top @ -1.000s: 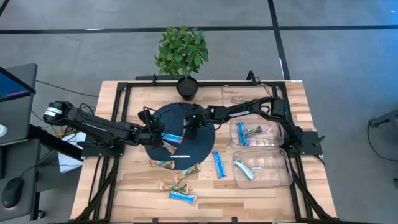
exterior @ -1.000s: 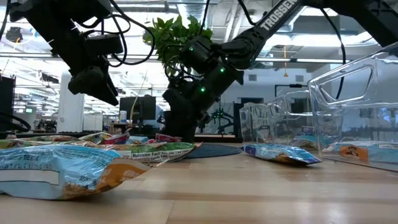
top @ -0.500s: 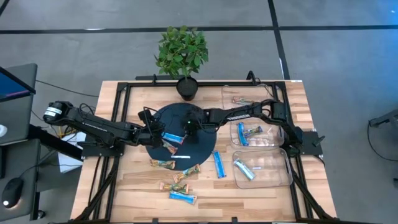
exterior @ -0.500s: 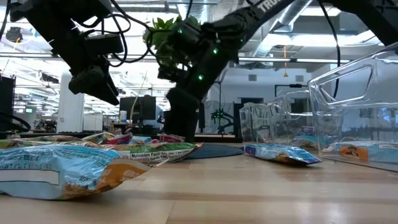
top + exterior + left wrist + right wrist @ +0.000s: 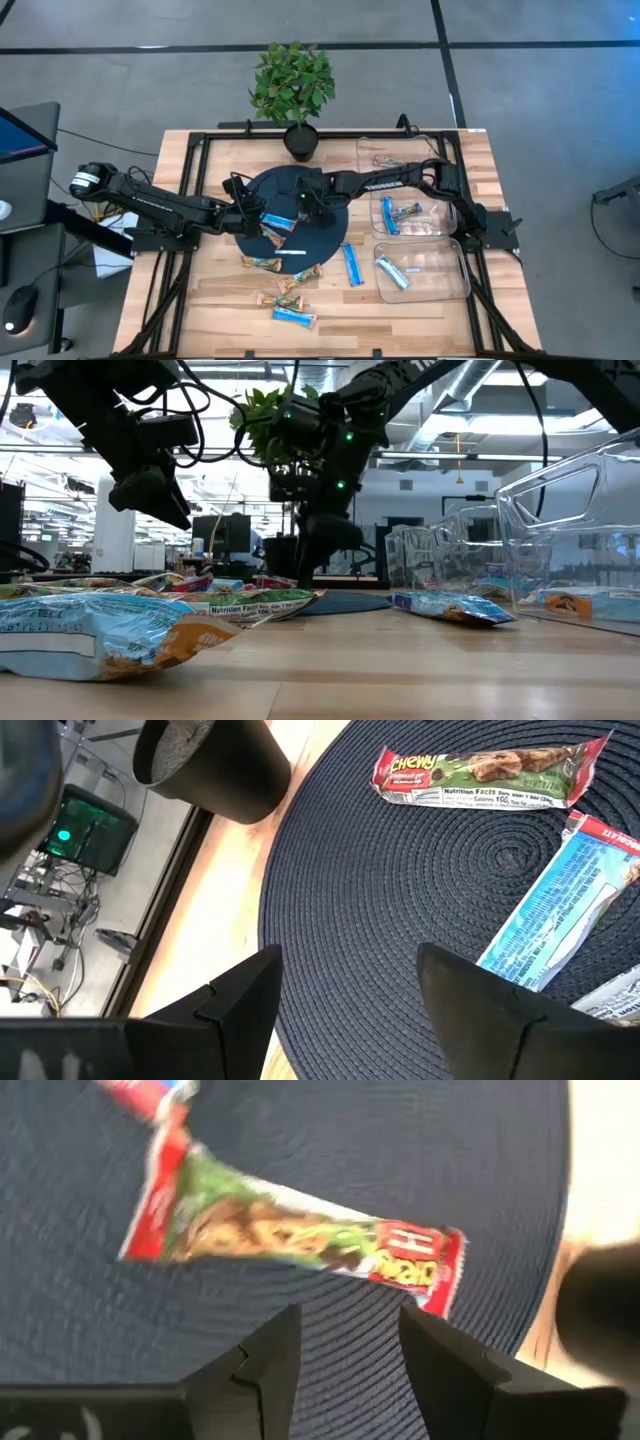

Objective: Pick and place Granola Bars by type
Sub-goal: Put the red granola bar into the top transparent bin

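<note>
Right gripper [image 5: 340,1350] hovered open and empty over a red-green bar [image 5: 290,1235] on the dark mat [image 5: 320,235] at frame center; left gripper [image 5: 345,1000] open nearby.

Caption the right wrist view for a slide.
Open right gripper above a red-and-green granola bar lying on the dark woven mat.

I see a grey concrete floor [image 5: 120,90] crossed by dark lines around the wooden table [image 5: 215,290], and an open hall with ceiling lights [image 5: 560,455] (bright) behind
</note>
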Controlling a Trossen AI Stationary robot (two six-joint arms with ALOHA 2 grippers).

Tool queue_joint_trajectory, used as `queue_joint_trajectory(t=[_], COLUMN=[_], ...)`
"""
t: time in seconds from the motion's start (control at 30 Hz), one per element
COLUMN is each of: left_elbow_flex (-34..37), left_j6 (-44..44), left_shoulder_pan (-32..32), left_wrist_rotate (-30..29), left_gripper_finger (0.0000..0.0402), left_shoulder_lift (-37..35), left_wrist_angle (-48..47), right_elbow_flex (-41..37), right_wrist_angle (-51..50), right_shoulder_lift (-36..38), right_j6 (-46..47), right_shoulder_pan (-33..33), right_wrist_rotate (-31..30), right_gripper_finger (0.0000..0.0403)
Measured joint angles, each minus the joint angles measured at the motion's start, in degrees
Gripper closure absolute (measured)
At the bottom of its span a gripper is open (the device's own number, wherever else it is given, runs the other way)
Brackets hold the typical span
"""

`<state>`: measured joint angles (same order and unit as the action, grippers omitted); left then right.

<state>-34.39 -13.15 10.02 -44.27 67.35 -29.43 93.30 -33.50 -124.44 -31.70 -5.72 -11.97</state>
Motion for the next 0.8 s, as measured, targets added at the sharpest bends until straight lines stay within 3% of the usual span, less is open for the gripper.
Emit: queue_joint_trajectory(t=[0.37, 0.8], left_elbow_flex=[0.0, 0.0], left_j6=[0.0, 0.0], left_shoulder_pan=[0.0, 0.0], left_wrist_rotate=[0.0, 0.0], left_gripper_finger=[0.0173, 0.0173], left_shoulder_lift=[0.0, 0.0], left_wrist_angle=[0.0, 0.3], right_elbow_flex=[0.0, 0.0], right_wrist_angle=[2.3, 4.0], right_shoulder_lift=[-0.5, -0.6], right_j6=[-17.4, -28.9], right_shoulder_pan=[3.1, 4.6], right_wrist_rotate=[0.5, -0.1], right_gripper_finger=[0.0231, 0.0137])
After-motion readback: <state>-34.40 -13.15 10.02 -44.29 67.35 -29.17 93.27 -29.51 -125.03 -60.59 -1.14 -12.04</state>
